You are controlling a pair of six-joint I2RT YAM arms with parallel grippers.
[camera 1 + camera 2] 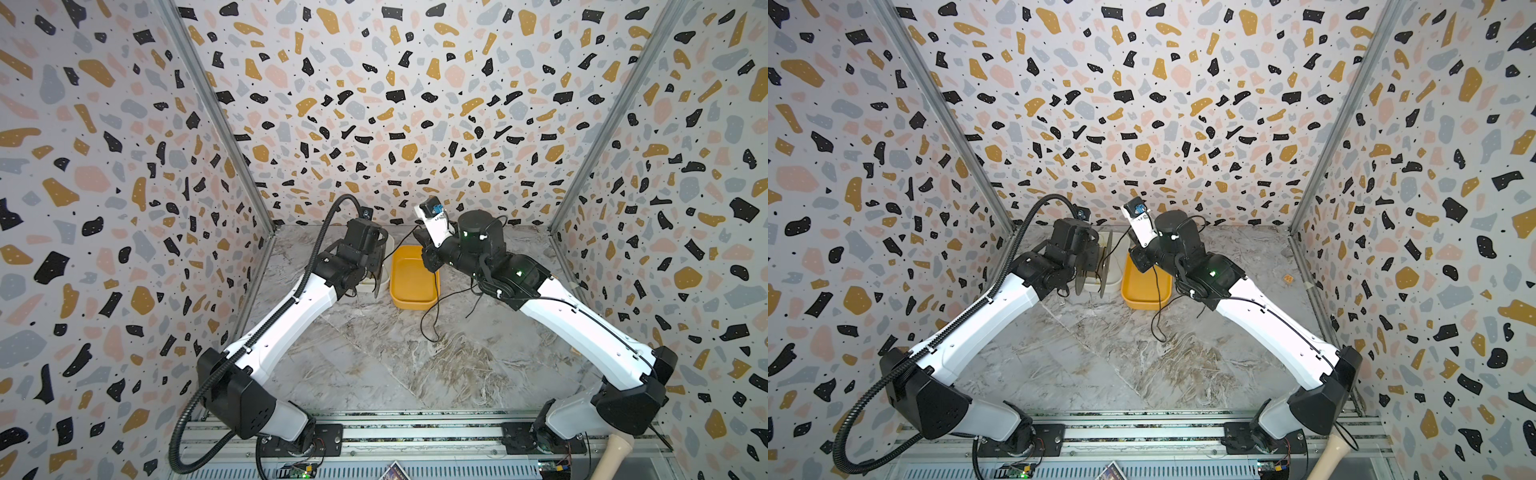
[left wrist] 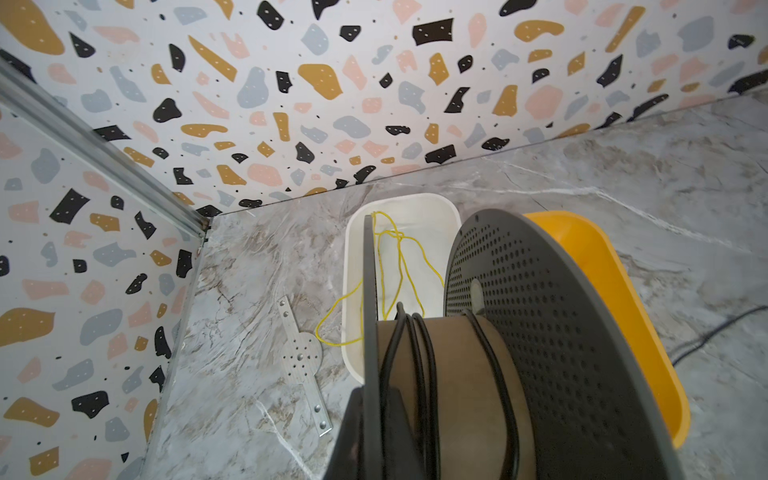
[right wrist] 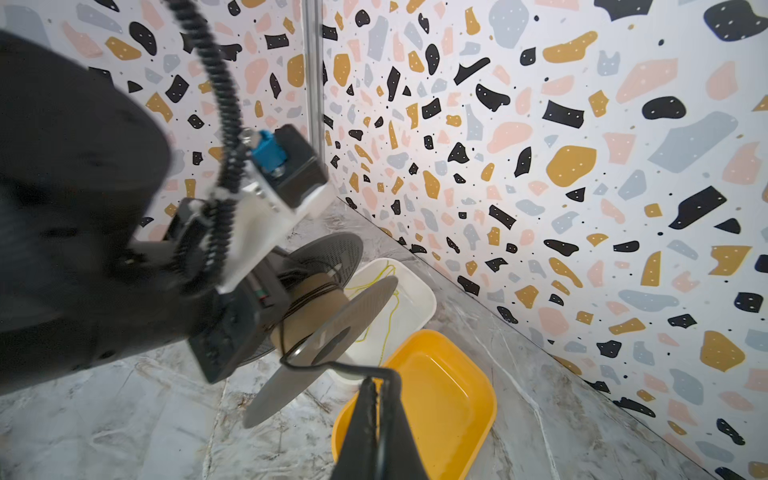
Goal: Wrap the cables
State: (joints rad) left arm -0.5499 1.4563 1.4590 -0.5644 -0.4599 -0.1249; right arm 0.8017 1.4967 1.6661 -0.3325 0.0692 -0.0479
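Black cable [image 1: 422,322] lies partly slack on the counter [image 1: 374,374] in both top views, trailing past the yellow tray [image 1: 411,301] up toward the right gripper [image 1: 428,257]. Risk: the loose loop could snag on the tray rim when drawn in.

Left wrist view: the left gripper [image 2: 374,415] is clamped on one flange of the spool [image 2: 561,332]. Only a few widely spaced turns sit on the core. Risk: loose turns may cross or slide.

Right wrist view: the right gripper [image 3: 376,399] is pinched shut on the cable, well away from the near flange. Risk: excess tension may pull the line over the flange edge or twist the spool out of its edge grip.
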